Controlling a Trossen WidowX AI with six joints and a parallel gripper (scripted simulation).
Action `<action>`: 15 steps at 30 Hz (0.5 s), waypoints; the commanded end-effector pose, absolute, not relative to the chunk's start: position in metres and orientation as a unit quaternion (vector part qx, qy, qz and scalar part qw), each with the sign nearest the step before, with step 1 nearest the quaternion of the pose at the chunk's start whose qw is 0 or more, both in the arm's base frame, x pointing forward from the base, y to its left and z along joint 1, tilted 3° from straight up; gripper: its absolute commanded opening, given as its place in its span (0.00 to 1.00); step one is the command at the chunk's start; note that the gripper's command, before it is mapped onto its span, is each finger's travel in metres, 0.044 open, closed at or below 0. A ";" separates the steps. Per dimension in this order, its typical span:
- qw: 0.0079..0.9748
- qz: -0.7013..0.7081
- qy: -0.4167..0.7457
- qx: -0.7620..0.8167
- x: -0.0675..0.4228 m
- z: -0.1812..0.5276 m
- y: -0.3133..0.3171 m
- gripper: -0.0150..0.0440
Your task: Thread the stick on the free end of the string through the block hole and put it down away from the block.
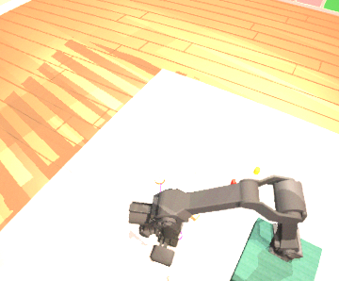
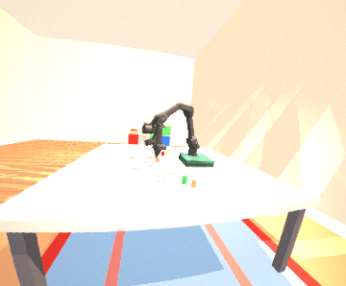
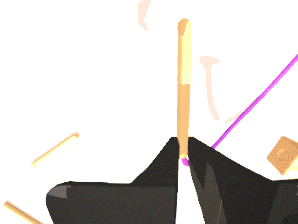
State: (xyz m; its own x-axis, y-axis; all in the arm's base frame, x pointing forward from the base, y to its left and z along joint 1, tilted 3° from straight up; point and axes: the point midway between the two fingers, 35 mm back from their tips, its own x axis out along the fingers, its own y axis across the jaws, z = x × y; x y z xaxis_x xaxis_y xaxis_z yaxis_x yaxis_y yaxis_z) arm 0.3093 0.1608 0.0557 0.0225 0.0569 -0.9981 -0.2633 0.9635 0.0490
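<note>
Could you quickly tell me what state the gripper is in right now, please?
Gripper: closed on the thin wooden stick, the one with the purple string at its base.

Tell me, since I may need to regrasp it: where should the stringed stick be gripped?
Hold the stick at its string end, as the hand holds it now. The purple string leaves from there, so the long bare tip projects straight ahead, free to lead into the block. Approach from behind that end, fingers across the shaft.
</note>
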 end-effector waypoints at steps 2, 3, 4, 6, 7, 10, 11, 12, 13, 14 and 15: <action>0.713 0.056 0.698 -0.016 0.314 0.055 0.160 0.25; 0.714 0.044 0.699 -0.003 0.315 0.055 0.160 0.25; 0.713 0.031 0.700 0.010 0.315 0.055 0.160 0.25; 0.713 0.006 0.701 0.036 0.317 0.055 0.159 0.25; 0.712 -0.007 0.700 0.049 0.318 0.055 0.159 0.25; 0.708 -0.045 0.699 0.088 0.321 0.055 0.158 0.25; 0.707 -0.058 0.698 0.100 0.322 0.055 0.158 0.25; 0.705 -0.070 0.697 0.113 0.322 0.055 0.158 0.25; 0.703 -0.083 0.695 0.126 0.323 0.055 0.157 0.25; 0.700 -0.095 0.694 0.139 0.324 0.055 0.157 0.25; 0.698 -0.108 0.692 0.152 0.325 0.055 0.157 0.25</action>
